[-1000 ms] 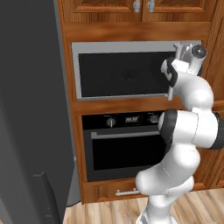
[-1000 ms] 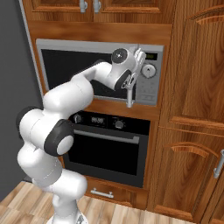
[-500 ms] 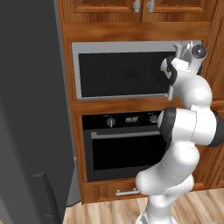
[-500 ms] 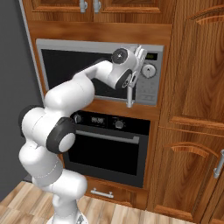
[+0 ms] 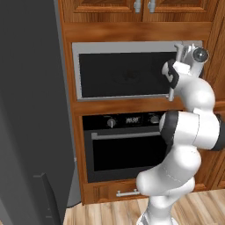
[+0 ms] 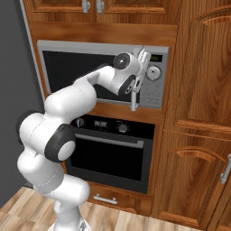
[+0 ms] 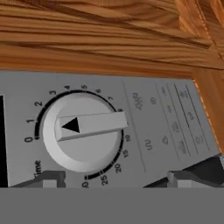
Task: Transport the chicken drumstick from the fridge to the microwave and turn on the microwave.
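The silver microwave is built into the wood wall, its dark glass door shut. My gripper is up against the side panel, close in front of the round knob. The knob's pointer lies near the low numbers of its dial. Both fingertips stand far apart with nothing between them, so the gripper is open. The vertical bar handle runs just beside my hand. The fridge's dark grey side fills the left. The chicken drumstick is hidden.
A black oven with a wide dark window sits under the microwave, above a wooden drawer. Wooden cabinets run above and a tall cabinet door stands to the right. Wood floor lies below.
My hand stays at the microwave's panel, shifted only slightly. Nothing else has moved.
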Robot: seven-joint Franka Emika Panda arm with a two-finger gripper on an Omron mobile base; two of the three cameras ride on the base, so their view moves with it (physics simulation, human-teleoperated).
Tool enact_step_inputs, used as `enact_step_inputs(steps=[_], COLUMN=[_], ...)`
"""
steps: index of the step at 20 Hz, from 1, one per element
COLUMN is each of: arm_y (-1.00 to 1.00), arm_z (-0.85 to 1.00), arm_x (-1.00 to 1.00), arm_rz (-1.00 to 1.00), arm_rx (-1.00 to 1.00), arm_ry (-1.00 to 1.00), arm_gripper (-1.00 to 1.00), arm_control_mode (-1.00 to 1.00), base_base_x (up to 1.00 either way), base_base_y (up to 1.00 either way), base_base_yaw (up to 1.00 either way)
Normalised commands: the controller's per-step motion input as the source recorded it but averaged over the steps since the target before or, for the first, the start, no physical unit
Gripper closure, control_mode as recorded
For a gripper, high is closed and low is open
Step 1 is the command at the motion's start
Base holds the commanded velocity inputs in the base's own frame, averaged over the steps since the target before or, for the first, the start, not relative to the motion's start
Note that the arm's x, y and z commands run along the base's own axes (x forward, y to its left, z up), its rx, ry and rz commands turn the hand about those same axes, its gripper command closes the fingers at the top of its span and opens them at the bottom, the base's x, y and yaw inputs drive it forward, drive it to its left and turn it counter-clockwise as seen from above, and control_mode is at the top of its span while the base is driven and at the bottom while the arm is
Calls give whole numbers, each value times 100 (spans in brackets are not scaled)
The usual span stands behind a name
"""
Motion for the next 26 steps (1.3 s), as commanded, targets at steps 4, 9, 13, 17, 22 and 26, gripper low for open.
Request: enact_step_inputs(steps=[4, 9, 13, 17, 22, 26], arm_y=[-1, -11, -6, 0, 0, 0], arm_z=[4, 9, 10, 6, 0, -1], arm_x=[-39, -44, -49, -53, -51, -54], arm_rz=[0, 0, 1, 8, 20, 22], arm_rx=[0, 0, 0, 0, 0, 6], arm_ry=[-1, -5, -1, 0, 0, -4], arm_gripper=[-100, -100, -100, -100, -100, -100], arm_control_mode=[-100, -100, -100, -100, -100, -100], base_base_x=[0, 0, 0, 0, 0, 0], base_base_y=[0, 0, 0, 0, 0, 0], base_base_yaw=[0, 0, 0, 0, 0, 0])
